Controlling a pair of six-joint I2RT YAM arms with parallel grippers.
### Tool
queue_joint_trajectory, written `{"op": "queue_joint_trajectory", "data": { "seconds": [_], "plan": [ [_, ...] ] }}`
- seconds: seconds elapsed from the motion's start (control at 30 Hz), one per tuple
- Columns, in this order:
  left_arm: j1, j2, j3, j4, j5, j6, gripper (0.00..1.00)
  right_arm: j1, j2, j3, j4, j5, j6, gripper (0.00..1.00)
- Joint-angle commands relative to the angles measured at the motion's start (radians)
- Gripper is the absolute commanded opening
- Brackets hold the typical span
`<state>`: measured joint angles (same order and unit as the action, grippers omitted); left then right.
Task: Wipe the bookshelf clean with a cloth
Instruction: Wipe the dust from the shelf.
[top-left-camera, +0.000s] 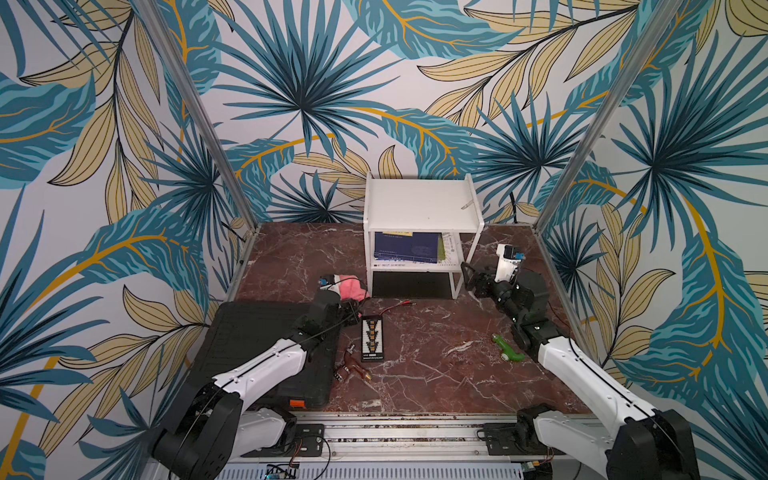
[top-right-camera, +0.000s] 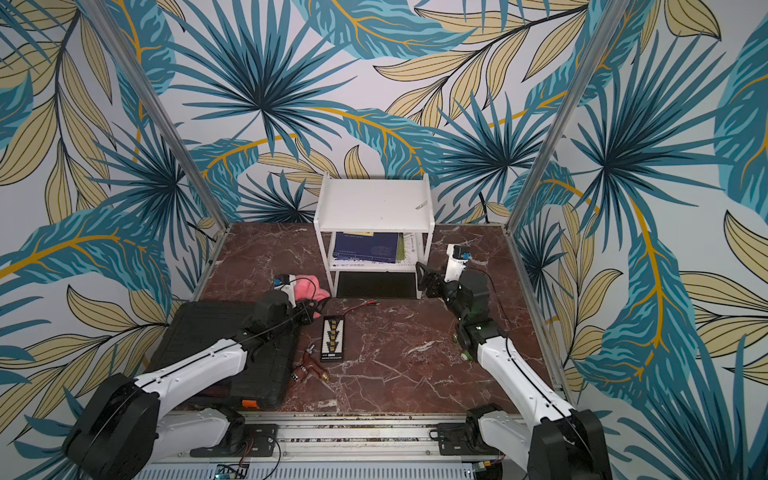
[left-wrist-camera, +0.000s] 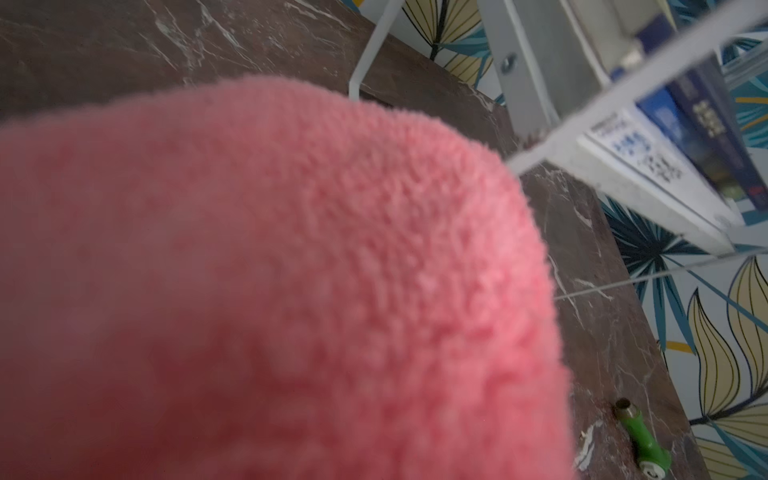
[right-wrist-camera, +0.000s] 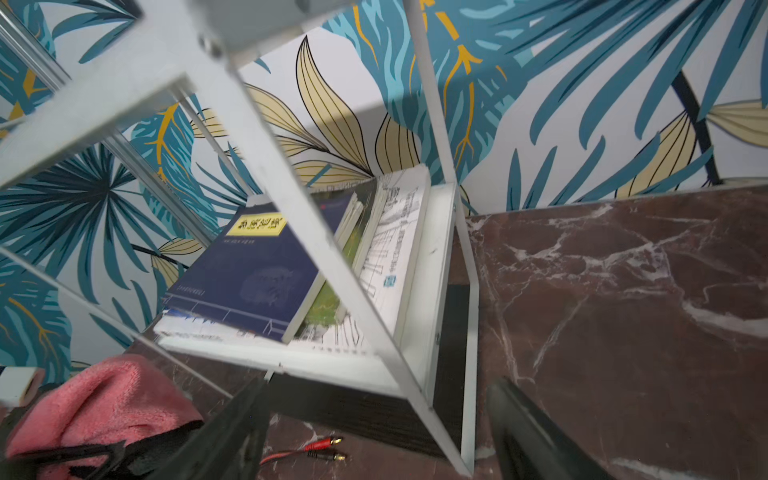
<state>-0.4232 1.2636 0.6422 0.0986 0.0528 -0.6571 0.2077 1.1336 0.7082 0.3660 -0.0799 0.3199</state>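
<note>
At the lower left of both top views a black ribbed case lies on the marble tabletop. Just right of its far corner, the left gripper has its jaws clenched on the cloth, a pink fuzzy bundle left of centre in the frame, close to the bookshelf's front left leg. In the left wrist view the cloth fills most of the frame. Below it, near the centre, lie a black strip with yellow connectors and red and black leads.

The bookshelf stands upright at the centre, against the back wall. Its white top board carries a small scrap near the right edge, and books lie on the lower tier.

Right of it, the right gripper hangs beside the front right leg with its jaws released and spread wide, holding nothing. A green toy lies at the lower right, beside that arm.
</note>
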Motion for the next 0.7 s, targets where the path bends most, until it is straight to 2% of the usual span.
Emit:
{"op": "queue_joint_trajectory", "data": {
  "seconds": [0.0,0.1,0.23,0.43,0.5,0.57,0.67],
  "plan": [
    [0.005,0.053,0.181,-0.096,0.122,0.088,0.0,0.001,0.052,0.078,0.08,0.054,-0.071,0.84],
    [0.01,0.11,0.126,-0.059,0.076,0.031,0.0,0.0,0.103,0.078,0.088,0.014,-0.067,0.83],
    [0.022,0.197,0.094,-0.021,0.096,-0.02,0.0,0.001,0.153,0.05,0.093,-0.009,-0.058,0.82],
    [0.121,0.222,0.293,-0.151,0.136,0.085,0.0,0.001,0.163,0.129,0.063,0.02,-0.092,0.82],
    [0.178,0.252,0.353,-0.169,0.197,0.112,0.01,0.001,0.17,0.152,0.053,0.035,-0.088,0.82],
    [0.223,0.309,0.412,-0.158,0.311,0.145,0.03,0.001,0.184,0.162,0.046,0.041,-0.074,0.81],
    [0.246,0.458,0.544,-0.223,0.467,0.235,0.01,0.001,0.202,0.161,0.04,0.028,-0.044,0.82]
  ]
}}
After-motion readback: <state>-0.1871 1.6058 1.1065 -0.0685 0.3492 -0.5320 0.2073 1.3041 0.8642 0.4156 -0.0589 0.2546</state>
